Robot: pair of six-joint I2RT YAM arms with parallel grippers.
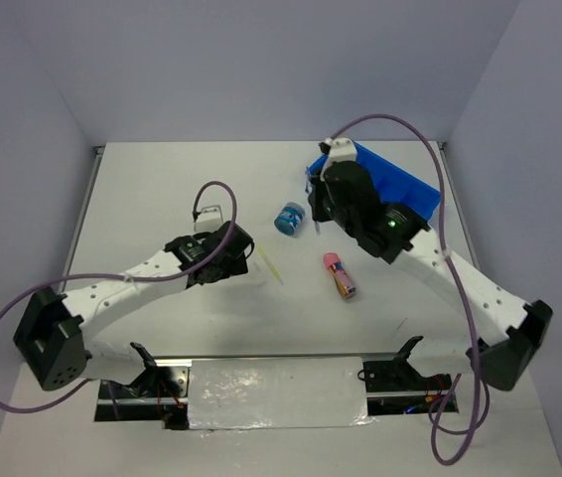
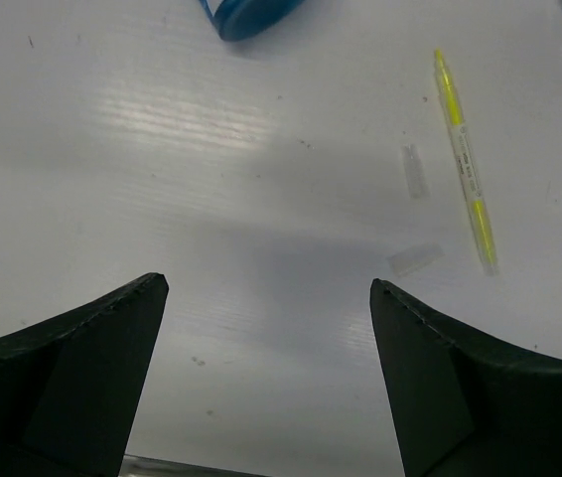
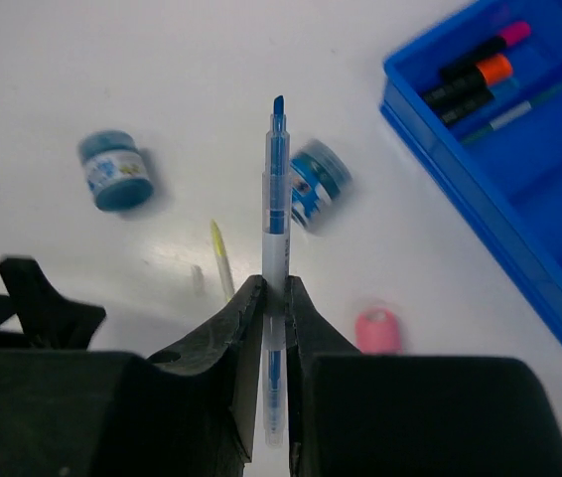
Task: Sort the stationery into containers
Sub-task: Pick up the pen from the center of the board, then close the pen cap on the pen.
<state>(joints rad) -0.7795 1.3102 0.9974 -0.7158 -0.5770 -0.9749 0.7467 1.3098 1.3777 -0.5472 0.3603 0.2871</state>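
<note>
Right gripper [image 3: 273,298]: pinches blue pen [image 3: 277,199] on its barrel, above the table, apparently for transfer to blue tray [image 3: 559,199].
Left gripper [image 2: 269,328]: fingers wide, empty; yellow pen [image 2: 465,164] nearby, likely next.

White left arm [image 1: 122,290] and right arm [image 1: 460,278], black joints.
Purple cable [image 1: 390,117] loops out from each black base block [image 1: 51,343]; green light [image 1: 392,223] beyond the right one.

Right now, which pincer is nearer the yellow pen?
Left. The left pincer hangs open beside the yellow pen; the right pincer, shut on a blue pen, is farther by the tray.
</note>
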